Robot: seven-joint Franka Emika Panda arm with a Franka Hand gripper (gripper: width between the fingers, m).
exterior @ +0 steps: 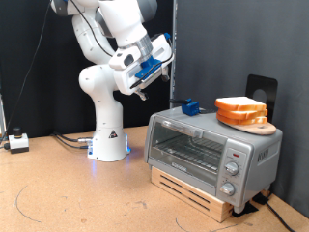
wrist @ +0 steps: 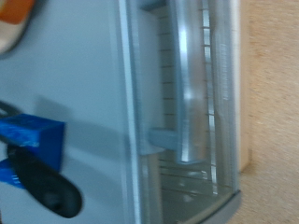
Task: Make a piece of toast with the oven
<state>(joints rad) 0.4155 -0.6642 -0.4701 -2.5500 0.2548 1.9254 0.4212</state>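
Exterior view, nearest first: the oven (exterior: 214,152) sits on a slatted wooden base (exterior: 193,189) on the brown table (exterior: 58,198), glass door shut, knobs (exterior: 232,167) on its panel toward the exterior view's right. On the oven's roof lie a small blue block (exterior: 189,106) and a wooden board (exterior: 253,125) carrying stacked bread slices (exterior: 241,109). The piece of toast cannot be told apart within that stack. The gripper (exterior: 138,89) hangs in the air, above the oven toward the exterior view's left, touching nothing; its fingers are fully open. Wrist view: oven door handle (wrist: 190,75), blurred.
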